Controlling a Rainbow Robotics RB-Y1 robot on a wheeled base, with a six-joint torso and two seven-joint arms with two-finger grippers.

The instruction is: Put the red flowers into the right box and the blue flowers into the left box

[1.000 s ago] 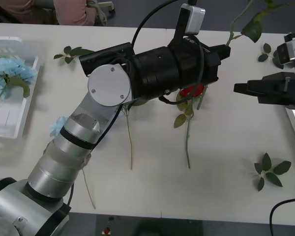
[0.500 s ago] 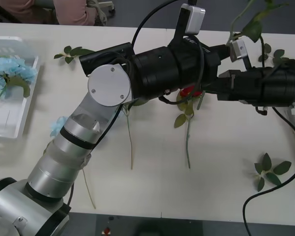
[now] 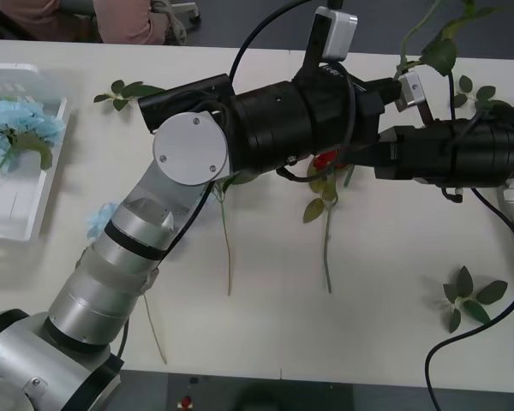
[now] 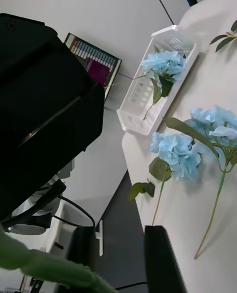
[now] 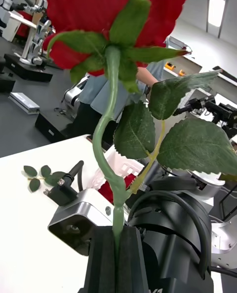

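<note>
1. While the left gripper (image 5: 117, 253) reached across the table (image 3: 385, 282), its black fingers stood clamped on the green stem of a red rose (image 5: 113, 21), the bloom rising straight above the fingertips.
2. Facing it, the right gripper (image 3: 370, 158) met the left arm's end; its fingers were partly open; whether they were closing I cannot tell.
3. Blue flowers (image 4: 165, 63) lay in the left box (image 4: 133, 120); two more (image 4: 177, 152) rested on the table beside it.

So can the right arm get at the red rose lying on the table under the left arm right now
Probably not cleanly. The right gripper points at the rose, but the left arm hangs right over it, and the left gripper holds another rose there.
</note>
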